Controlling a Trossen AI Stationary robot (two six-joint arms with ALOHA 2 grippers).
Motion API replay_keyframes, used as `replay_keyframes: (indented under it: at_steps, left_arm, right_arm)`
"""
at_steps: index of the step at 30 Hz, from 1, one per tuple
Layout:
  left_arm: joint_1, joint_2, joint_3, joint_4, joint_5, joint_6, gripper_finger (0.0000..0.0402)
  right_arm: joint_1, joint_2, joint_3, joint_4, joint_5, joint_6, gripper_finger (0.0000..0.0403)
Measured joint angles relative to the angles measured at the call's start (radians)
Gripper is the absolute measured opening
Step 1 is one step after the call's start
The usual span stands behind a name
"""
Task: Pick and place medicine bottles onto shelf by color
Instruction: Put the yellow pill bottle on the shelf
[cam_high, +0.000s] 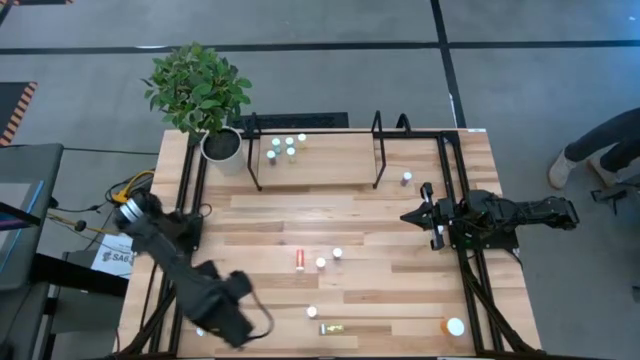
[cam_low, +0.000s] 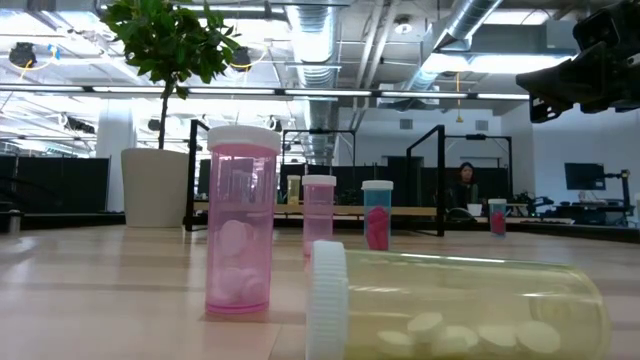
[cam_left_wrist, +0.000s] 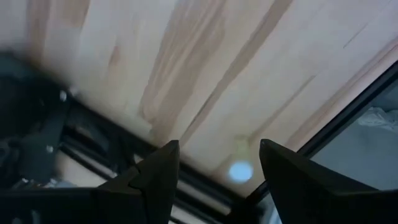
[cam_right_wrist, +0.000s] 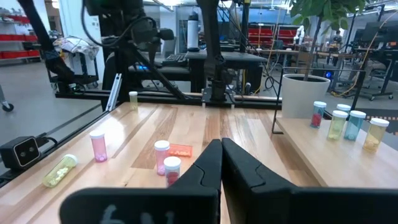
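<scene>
Left gripper (cam_high: 205, 325) hangs over the near left corner of the plank table (cam_high: 390, 215), its two dark fingers (cam_left_wrist: 158, 177) spread apart with nothing between them; past them the wrist view shows a small white-capped bottle (cam_left_wrist: 240, 170) standing on the wood close to the table's edge. Right gripper (cam_high: 418, 215) waits at the right side of the table, fingers pressed together and empty. Scattered on the near half of the table are a red bottle (cam_high: 299, 260) lying flat, a yellow bottle (cam_high: 332, 328) on its side, an upright pink bottle (cam_low: 240, 222) and a larger orange bottle (cam_high: 452, 326). Five bottles (cam_high: 287, 146) stand on the shelf (cam_high: 330, 160), beside a potted plant (cam_high: 200, 95).
</scene>
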Motion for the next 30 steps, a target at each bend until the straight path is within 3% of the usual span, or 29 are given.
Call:
replay_keyframes:
  at_steps: [9, 20, 30]
  left_arm:
    - [-0.176, -0.106, -0.304, 0.348, 0.079, -0.213, 0.021]
    - [-0.282, -0.098, -0.415, 0.499, 0.044, -0.342, 0.021]
    - [-0.295, -0.097, -0.501, 0.637, 0.015, -0.353, 0.021]
  right_arm:
    - [0.0, 0.0, 0.0, 0.0, 0.0, 0.0, 0.0026]
    - [0.0, 0.0, 0.0, 0.0, 0.0, 0.0, 0.0026]
    - [0.0, 0.0, 0.0, 0.0, 0.0, 0.0, 0.0026]
